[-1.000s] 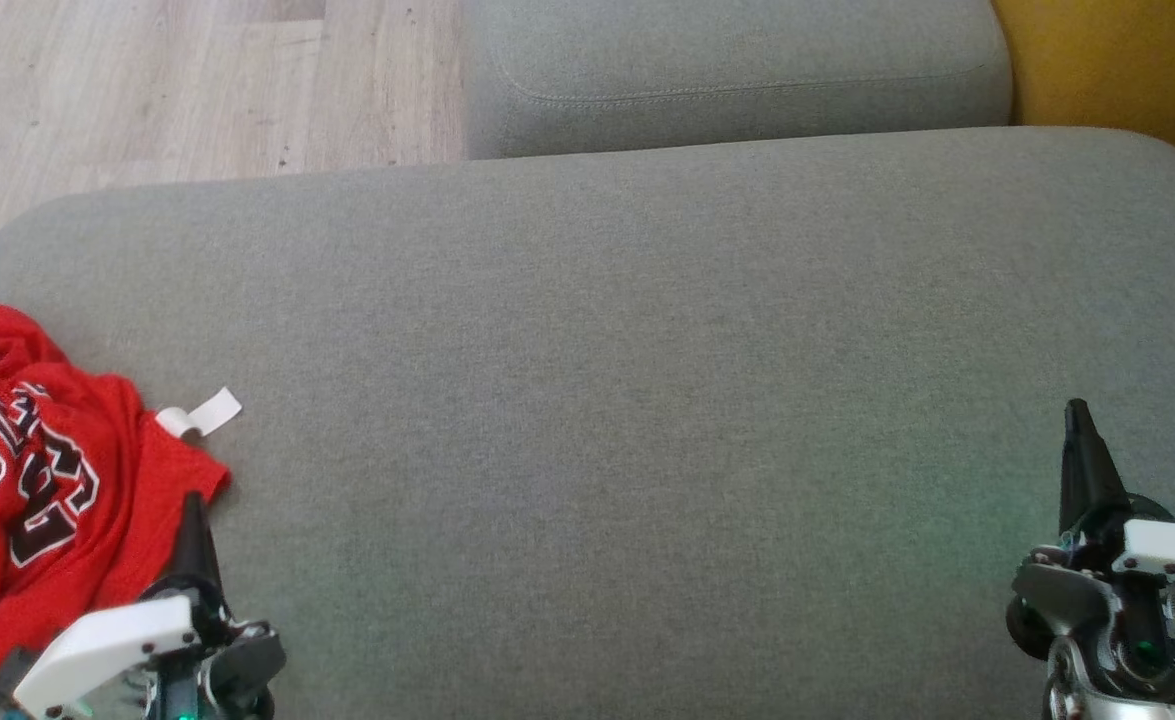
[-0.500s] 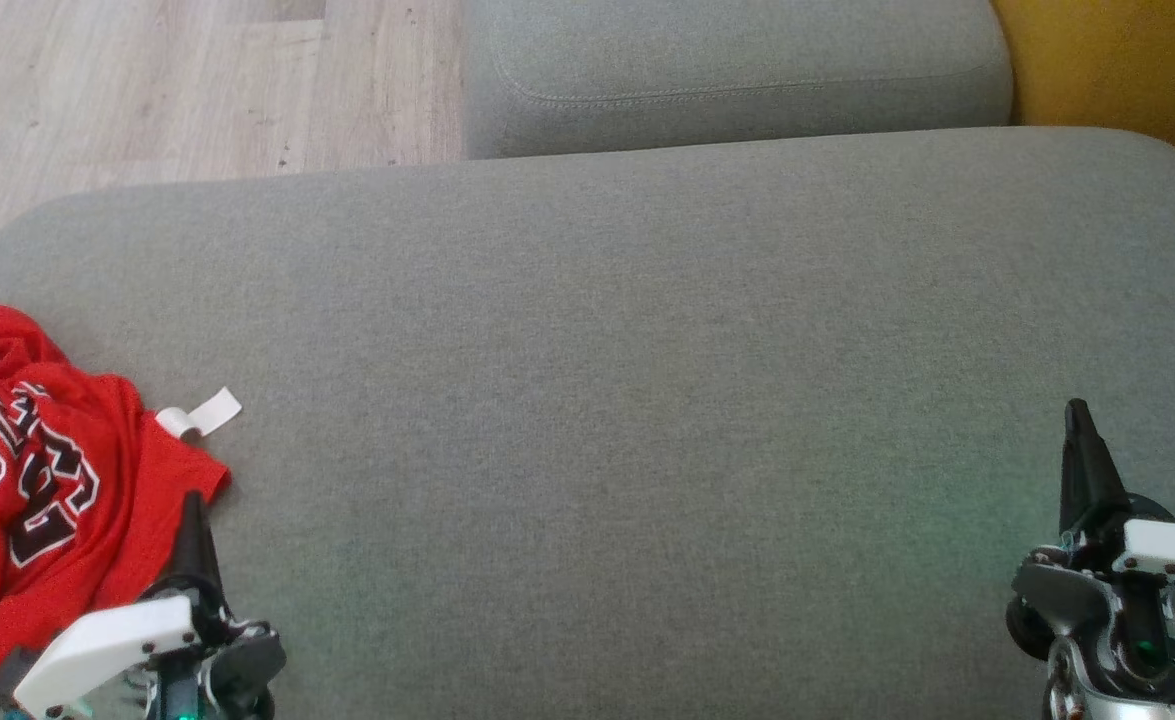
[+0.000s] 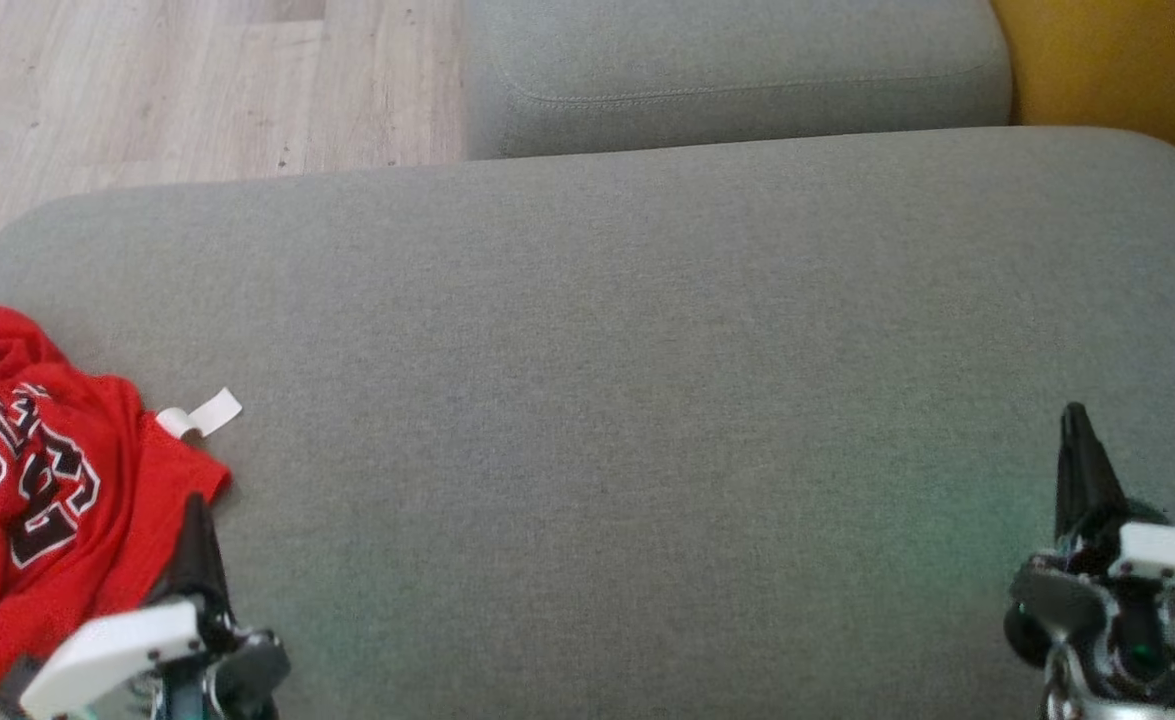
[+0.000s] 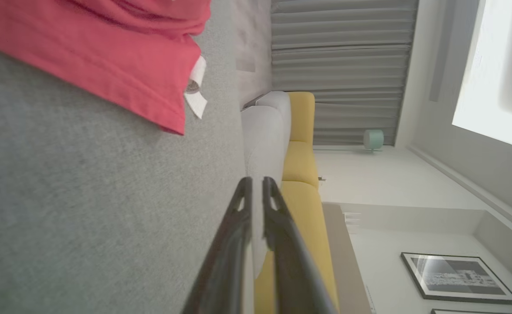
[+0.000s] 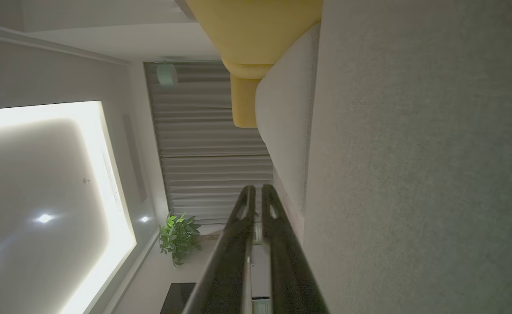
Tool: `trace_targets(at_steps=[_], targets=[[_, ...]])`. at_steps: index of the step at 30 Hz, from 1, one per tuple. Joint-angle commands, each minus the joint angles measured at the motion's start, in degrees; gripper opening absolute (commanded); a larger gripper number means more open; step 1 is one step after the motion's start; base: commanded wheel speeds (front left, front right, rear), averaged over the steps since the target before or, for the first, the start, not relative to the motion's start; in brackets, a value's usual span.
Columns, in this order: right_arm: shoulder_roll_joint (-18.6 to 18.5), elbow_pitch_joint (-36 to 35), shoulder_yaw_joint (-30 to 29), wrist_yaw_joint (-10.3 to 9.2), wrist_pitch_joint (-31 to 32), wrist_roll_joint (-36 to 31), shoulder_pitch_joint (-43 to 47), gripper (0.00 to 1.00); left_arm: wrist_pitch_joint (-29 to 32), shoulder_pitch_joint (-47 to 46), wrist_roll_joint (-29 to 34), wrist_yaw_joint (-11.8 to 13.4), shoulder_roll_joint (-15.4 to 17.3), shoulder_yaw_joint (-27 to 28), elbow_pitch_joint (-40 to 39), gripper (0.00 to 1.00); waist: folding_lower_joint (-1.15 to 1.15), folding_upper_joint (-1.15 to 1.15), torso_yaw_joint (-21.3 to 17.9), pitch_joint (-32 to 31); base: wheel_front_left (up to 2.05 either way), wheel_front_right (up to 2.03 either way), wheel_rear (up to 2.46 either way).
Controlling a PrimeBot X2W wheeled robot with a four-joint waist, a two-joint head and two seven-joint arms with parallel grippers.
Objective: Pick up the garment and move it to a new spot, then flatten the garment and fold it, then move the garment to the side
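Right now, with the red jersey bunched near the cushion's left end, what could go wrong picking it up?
The red jersey lies crumpled near the end of the cushion, so a pull might drag it off. The left gripper has its fingers shut; unopened, they would only push cloth. The loose white tag might get pinched instead.

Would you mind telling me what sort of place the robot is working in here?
Most likely a living room: a grey upholstered sofa with a yellow section, pleated curtains, and a framed picture on the wall.
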Motion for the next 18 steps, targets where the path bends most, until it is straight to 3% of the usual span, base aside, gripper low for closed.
trace_targets(at_steps=[1,4,18], targets=[[0.0,0.2,0.0,0.0,0.0,0.0,0.0,1.0,0.0,0.0,0.0,0.0,0.0,0.0,0.1,1.0,0.0,0.0,0.0,0.0,0.0,0.0,0.0],[0.2,3.1,0.1,0.0,0.0,0.0,1.1,1.0,0.0,1.6,0.0,0.0,-0.2,-0.4,2.7,1.0,0.0,0.0,0.0,0.0,0.0,0.0,0.0],[-1.0,2.6,2.6,0.02,-2.3,-2.6,-0.9,1.0,-2.4,-0.3,3.5,0.0,0.4,-1.6,3.2,1.0,0.0,0.0,-0.1,0.5,0.0,0.0,0.0]])
